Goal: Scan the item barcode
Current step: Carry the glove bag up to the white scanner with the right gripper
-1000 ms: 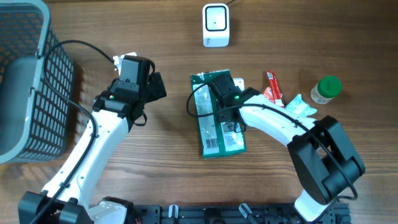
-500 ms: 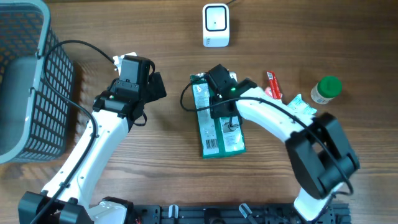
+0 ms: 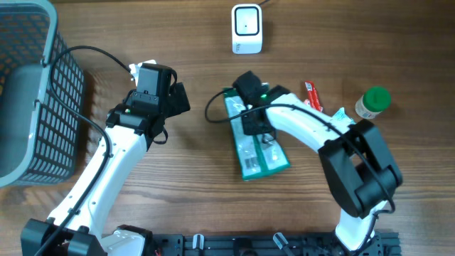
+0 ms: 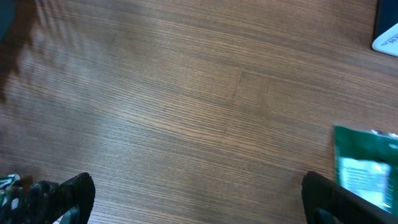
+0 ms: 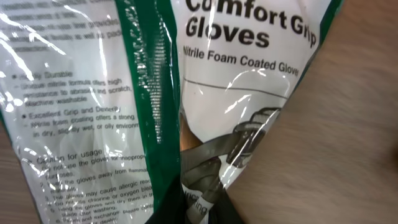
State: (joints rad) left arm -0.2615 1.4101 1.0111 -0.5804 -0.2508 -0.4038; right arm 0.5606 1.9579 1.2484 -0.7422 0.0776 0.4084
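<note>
The item is a green and white bag of gloves (image 3: 264,155) lying slanted on the wooden table, its middle under my right gripper (image 3: 246,94). The right wrist view shows the bag (image 5: 124,93) printed "Comfort Grip Gloves", and my right gripper (image 5: 199,208) is shut on a pinched fold in its middle. I cannot make out the barcode. The white scanner (image 3: 247,28) stands at the back of the table, apart from the bag. My left gripper (image 3: 178,99) hovers left of the bag, open and empty. In the left wrist view its fingers (image 4: 68,193) stand wide over bare wood, with the bag (image 4: 367,168) at the right edge.
A grey-blue plastic basket (image 3: 43,107) fills the far left. To the right of the bag lie a red packet (image 3: 311,97), a crumpled white and blue wrapper (image 3: 343,121) and a green-capped bottle (image 3: 373,102).
My right gripper has closed on the bag's middle. The bag has turned, its lower end swinging to the right. The left arm has not moved.
</note>
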